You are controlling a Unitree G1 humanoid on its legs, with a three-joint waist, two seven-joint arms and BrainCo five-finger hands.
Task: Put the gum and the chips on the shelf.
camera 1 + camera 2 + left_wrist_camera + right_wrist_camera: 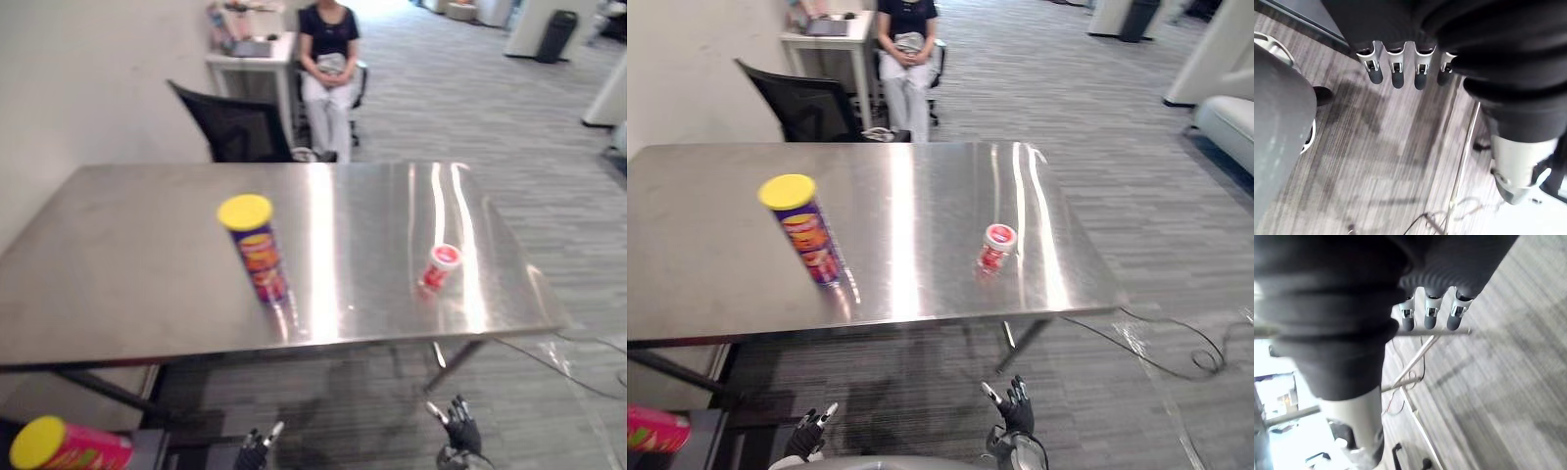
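Chips can and gum tub both wait on the stainless-steel table, which spans most of the view. A black chair stands behind the table, and a person sits farther back. The can stands upright, yellow lid on top, left of the table's middle. The smaller red-and-white tub sits well apart from it, toward the right edge.

A 2nd, pink can lies low at the robot's left on a dark surface that may be the shelf.

Both hands hang below the near table edge, left hand and right hand, fingers straight and holding nothing.

The step in hand looks like the 1st reach. The tall can would tip easily, so wrap it around mid-body, not at the lid. Take the tub from its side with the right hand, and lift each item clear before swinging away.
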